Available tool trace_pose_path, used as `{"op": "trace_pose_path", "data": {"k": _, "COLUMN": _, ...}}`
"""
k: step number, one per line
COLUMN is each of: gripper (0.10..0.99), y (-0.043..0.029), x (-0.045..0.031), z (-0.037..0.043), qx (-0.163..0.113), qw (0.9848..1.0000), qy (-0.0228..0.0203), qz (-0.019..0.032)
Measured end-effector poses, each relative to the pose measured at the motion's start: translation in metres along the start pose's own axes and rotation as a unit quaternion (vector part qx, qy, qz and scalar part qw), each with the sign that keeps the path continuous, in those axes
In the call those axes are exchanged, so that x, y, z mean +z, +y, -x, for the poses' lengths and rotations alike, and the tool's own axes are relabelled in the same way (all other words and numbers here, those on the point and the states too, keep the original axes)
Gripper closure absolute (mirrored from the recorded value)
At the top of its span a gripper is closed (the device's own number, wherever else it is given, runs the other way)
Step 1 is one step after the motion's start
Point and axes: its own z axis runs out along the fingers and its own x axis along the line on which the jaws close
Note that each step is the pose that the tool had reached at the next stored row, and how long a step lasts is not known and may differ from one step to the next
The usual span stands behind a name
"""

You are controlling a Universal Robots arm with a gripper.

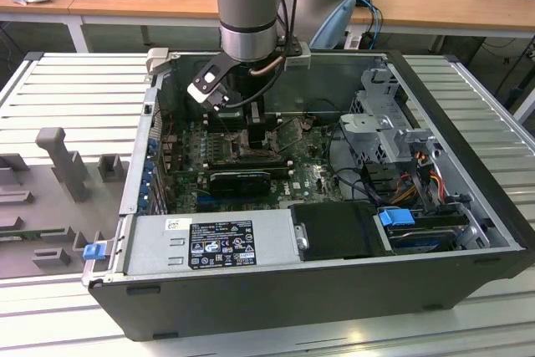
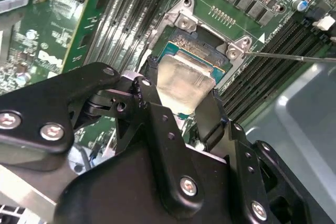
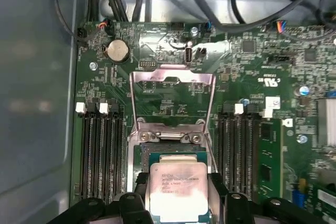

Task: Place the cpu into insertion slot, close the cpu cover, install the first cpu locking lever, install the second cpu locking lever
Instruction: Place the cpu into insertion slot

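Black two-finger pincer [image 3: 177, 195] clamped on small flat silvery-beige square cpu [image 3: 176, 187], one finger at each side edge. Cpu held over square silver-rimmed insertion slot [image 2: 202, 51], partly covering it; contact with slot cannot be told. Thin silver metal frame cpu cover [image 3: 152, 75] swung open, standing up off slot. Arm reaches down into open black computer case [image 1: 334, 298], far side, toward exterior view's left.

Print on cpu [image 3: 177, 190], none legible
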Motion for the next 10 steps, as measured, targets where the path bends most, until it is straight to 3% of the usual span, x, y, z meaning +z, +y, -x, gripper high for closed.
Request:
{"op": "trace_pose_path", "data": {"k": 5, "gripper": 0.557, "y": -0.0015, "x": 0.0137, "z": -0.0028, "qx": 0.015, "qw": 0.9999, "qy": -0.0012, "qz": 0.0002}}
{"op": "trace_pose_path", "data": {"k": 10, "gripper": 0.557, "y": -0.0020, "x": 0.0196, "z": -0.0046, "qx": 0.018, "qw": 0.9998, "qy": -0.0014, "qz": 0.0003}}
